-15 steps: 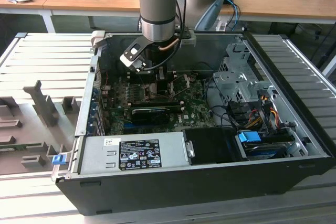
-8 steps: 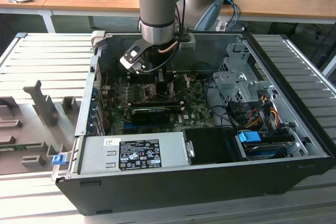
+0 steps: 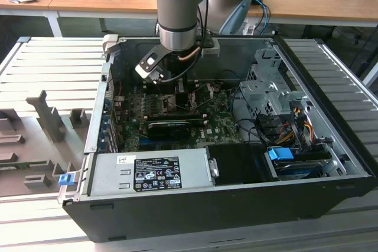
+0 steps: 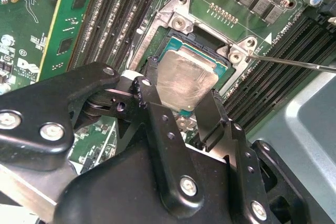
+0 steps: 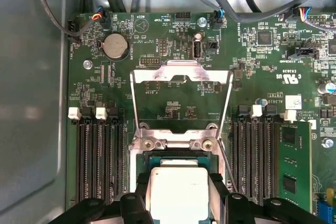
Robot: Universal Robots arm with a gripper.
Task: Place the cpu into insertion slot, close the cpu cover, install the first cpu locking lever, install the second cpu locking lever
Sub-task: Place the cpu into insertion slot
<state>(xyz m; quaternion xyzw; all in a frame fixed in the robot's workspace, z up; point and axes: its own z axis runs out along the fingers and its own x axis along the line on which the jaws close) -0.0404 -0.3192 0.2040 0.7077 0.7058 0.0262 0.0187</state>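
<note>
1. Four steps on the sheet, and I judge I'm in the first. The cpu (image 4: 186, 77) sits between the fingers, right at the insertion slot (image 4: 199, 36).
2. Checking the gripper (image 4: 184, 92): its fingers (image 4: 152, 85) are narrow, pinched on two opposite edges of the chip. The pale metal top faces the cameras in both wrist views.
3. Is the chip bottomed in the socket or hanging just above it? I cannot tell. Its green edge lies inside the dark socket wall and looks square with it.
4. Over to the cpu cover (image 5: 181, 77). It stands flipped open, hinged on the side of the socket away from the gripper body. Bare motherboard (image 5: 252, 66) shows through its window, so it is not closed yet.
5. One locking lever (image 4: 294, 62), a thin wire rod, is swung out free of the socket across the memory slots (image 4: 268, 77). It is not latched.
6. In the exterior view, the arm (image 3: 177, 22) drops into the computer case (image 3: 236, 205) at about eleven o'clock of the opening. A memory module lies near, at six o'clock from the gripper. The power supply (image 3: 147, 172) is further out on the same line.
7. My read is that whatever I command next calls for a light touch. The chip must stay flat with no sideways drag across the socket, and the fingers must stay clear of the silvery rim.
</note>
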